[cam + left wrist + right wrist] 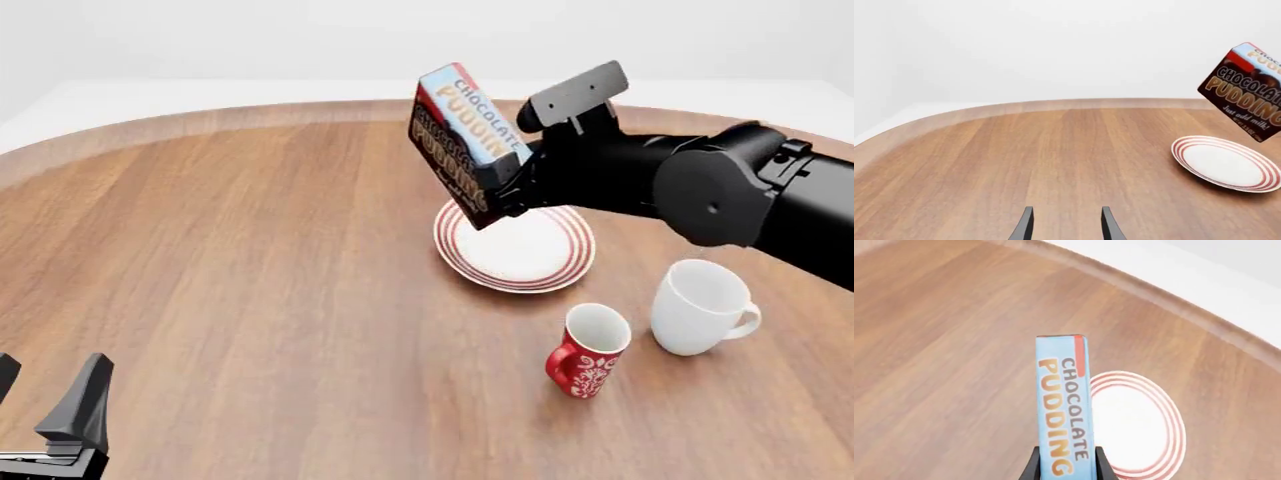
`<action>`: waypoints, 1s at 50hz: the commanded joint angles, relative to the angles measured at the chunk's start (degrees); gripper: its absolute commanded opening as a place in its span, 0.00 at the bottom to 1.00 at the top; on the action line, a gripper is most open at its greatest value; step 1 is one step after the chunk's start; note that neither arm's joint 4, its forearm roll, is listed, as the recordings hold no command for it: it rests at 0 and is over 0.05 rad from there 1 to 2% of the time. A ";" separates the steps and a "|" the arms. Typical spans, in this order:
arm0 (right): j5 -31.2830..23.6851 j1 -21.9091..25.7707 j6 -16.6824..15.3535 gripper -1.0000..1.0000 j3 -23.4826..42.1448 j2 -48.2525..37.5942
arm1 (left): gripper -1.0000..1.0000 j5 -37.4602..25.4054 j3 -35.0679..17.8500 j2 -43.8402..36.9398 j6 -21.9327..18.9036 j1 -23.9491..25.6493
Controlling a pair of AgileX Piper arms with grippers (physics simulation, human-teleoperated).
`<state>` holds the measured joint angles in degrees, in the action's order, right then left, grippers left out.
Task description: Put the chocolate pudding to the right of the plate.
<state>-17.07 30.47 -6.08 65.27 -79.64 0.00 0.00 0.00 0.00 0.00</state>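
Pudding aloft: I hold the chocolate pudding (462,140) pinched in the right gripper (505,190), seemingly clear above the plate (577,258), for carrying rightward; left gripper (1065,225) fingers spread, idle.

Hidden / cut off: pudding box, plate, both grippers

Left wrist view: chocolate pudding (1247,90) runs off frame at 3 o'clock, lettering clipped mid-word; plate (1225,163) loses a sliver of rim at the same edge; left gripper (1065,225) shows fingertips only, rest cut at 6 o'clock. Front view: box's lower corner hides the plate (534,262) rim at approx 10 o'clock; right gripper (501,190) fingers mostly hidden behind the box; left gripper (47,400) cut at 6 and 9 o'clock, right arm at 3. Right wrist view: box (1062,405) and plate (1141,425) both clipped at 6 o'clock, box covers the plate's left edge, small print unreadable.
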 commanded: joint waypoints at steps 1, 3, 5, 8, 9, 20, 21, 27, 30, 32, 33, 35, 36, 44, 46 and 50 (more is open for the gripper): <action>1.59 -2.71 1.43 0.00 1.60 -1.57 | 1.00 0.00 0.00 0.00 0.00 0.00; 1.20 -3.55 1.20 0.00 2.09 -2.08 | 1.00 0.00 0.00 0.00 0.00 0.00; 0.50 -4.24 1.36 0.00 3.18 -2.39 | 1.00 0.00 0.00 0.00 0.00 0.00; -0.19 -5.45 0.98 0.00 4.60 -3.11 | 1.00 0.00 0.00 0.00 0.00 0.00; -0.46 -5.52 0.94 0.00 5.08 -3.48 | 1.00 0.00 0.00 0.00 0.00 0.00; -2.03 -10.60 1.52 0.00 10.86 -7.29 | 1.00 0.00 0.00 0.00 0.00 0.00; -2.14 -11.03 1.39 0.00 11.09 -7.60 | 1.00 0.00 0.00 0.00 0.00 0.00; -2.53 -13.01 2.33 0.00 11.64 -9.11 | 1.00 0.00 0.00 0.00 0.00 0.00; -2.44 -14.02 2.44 0.00 11.72 -9.46 | 1.00 0.00 0.00 0.00 0.00 0.00; -2.21 -15.65 2.65 0.00 11.54 -9.74 | 1.00 0.00 0.00 0.00 0.00 0.00; -1.94 -16.63 3.09 0.00 11.44 -9.93 | 1.00 0.00 0.00 0.00 0.00 0.00; -1.23 -17.30 3.50 0.00 10.74 -10.08 | 1.00 0.00 0.00 0.00 0.00 0.00; -0.95 -17.71 3.36 0.00 10.62 -10.47 | 1.00 0.00 0.00 0.00 0.00 0.00; 1.51 -21.28 4.35 0.00 8.44 -11.60 | 1.00 0.00 0.00 0.00 0.00 0.00; 1.90 -22.18 4.11 0.00 7.83 -11.77 | 1.00 0.00 0.00 0.00 0.00 0.00; 2.33 -23.86 3.74 0.00 6.74 -11.22 | 1.00 0.00 0.00 0.00 0.00 0.00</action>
<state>-16.36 10.71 -3.43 73.80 -90.53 0.00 0.00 0.00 0.00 0.00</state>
